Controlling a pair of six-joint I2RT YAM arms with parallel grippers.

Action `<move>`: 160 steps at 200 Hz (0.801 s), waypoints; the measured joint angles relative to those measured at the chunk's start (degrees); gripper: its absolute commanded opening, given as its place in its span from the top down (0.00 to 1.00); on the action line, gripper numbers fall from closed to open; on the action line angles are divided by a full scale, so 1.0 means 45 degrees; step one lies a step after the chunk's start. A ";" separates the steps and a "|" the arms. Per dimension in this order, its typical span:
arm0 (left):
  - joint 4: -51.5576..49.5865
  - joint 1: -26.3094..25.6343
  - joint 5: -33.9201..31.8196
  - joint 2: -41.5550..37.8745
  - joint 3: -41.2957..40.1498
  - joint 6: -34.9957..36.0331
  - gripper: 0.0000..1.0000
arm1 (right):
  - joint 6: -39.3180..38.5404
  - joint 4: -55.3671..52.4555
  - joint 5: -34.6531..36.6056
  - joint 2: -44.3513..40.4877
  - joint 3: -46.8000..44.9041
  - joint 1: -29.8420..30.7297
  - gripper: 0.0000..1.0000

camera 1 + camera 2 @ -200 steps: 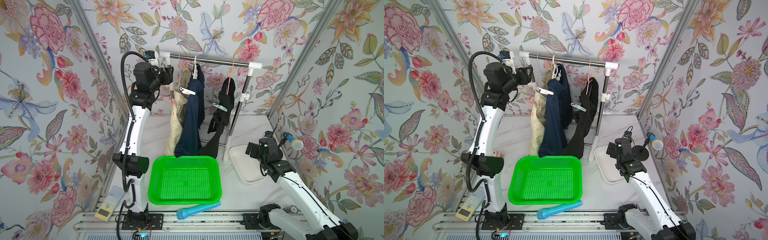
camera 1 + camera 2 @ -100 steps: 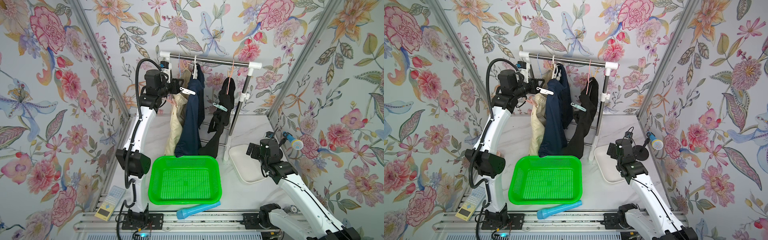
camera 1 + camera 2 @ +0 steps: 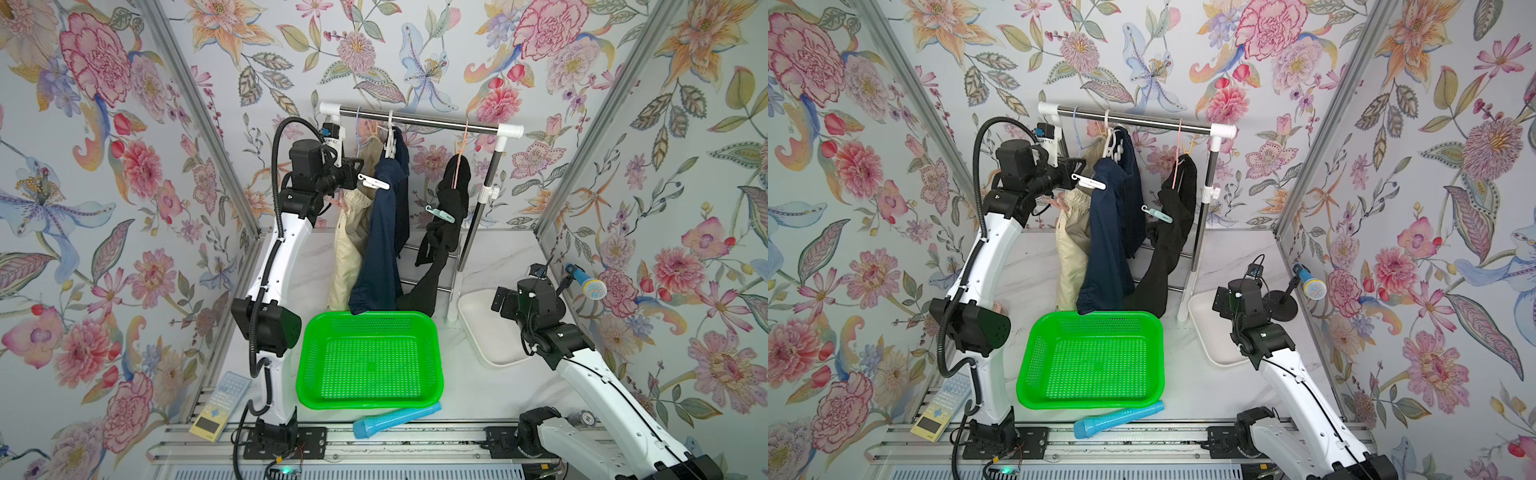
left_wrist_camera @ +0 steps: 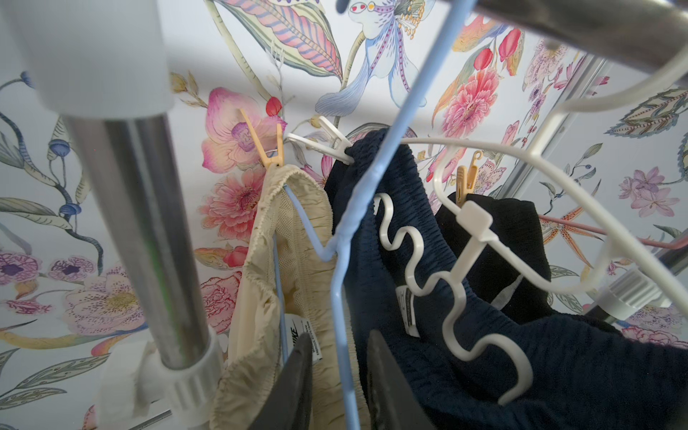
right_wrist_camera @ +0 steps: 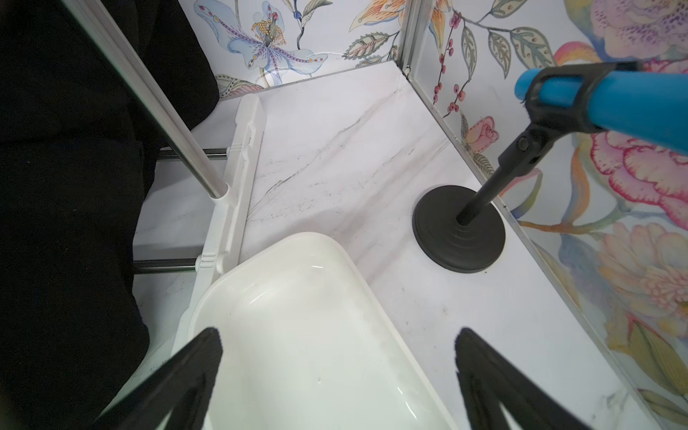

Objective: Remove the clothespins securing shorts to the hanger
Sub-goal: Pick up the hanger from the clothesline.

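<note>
Nearest me, the blue tube (image 3: pixel 395 419) is lying along the front edge. Behind it the green basket (image 3: pixel 365 404) is sitting with no pegs showing in it. Off to the side I am holding my right gripper (image 5: pixel 338 337) low over the white tray (image 5: pixel 316 327), jaws spread wide and gripping nothing. The tray is showing no pegs either. So I am judging that nothing has been collected and the whole job is lying ahead.

Further back, I am reaching my left gripper (image 4: pixel 339 335) up to the blue hanger (image 4: pixel 348 223), right beside the cream shorts (image 4: pixel 298 231). Its jaws are standing only partly apart, with the hanger wire running between them. I cannot tell whether they are pinching anything.

Beyond that, all three pairs are hanging from the rail (image 3: pixel 436 122): the cream shorts, the navy shorts (image 3: pixel 380 241) and the black shorts (image 3: pixel 444 232). A white clip (image 3: pixel 373 181) is biting the navy pair just beside my left gripper, and a teal clip (image 3: pixel 440 213) is sitting on the black pair. Farthest off, a tan peg (image 4: pixel 268 147) is pinning the cream waistband, and a second tan peg (image 4: pixel 465 182) is standing above the black pair. Every fastener I am seeing is in place and waiting to come off.
</note>
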 measured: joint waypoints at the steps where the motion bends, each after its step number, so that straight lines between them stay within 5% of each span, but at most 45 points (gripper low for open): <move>1: -0.0005 -0.0005 0.0000 0.0000 0.0000 -0.0010 0.80 | 0.0000 0.0000 0.0005 -0.0005 0.0000 0.0000 0.01; 72: 0.0019 -0.0087 0.0015 0.0005 0.0005 0.0010 1.00 | -0.0005 -0.0053 0.0355 -0.0267 -0.0005 0.0010 0.01; 160: 0.0345 -0.0306 -0.0738 0.0000 0.0000 0.0000 1.00 | -0.0015 -0.0083 0.0617 -0.0267 -0.0005 0.0010 0.01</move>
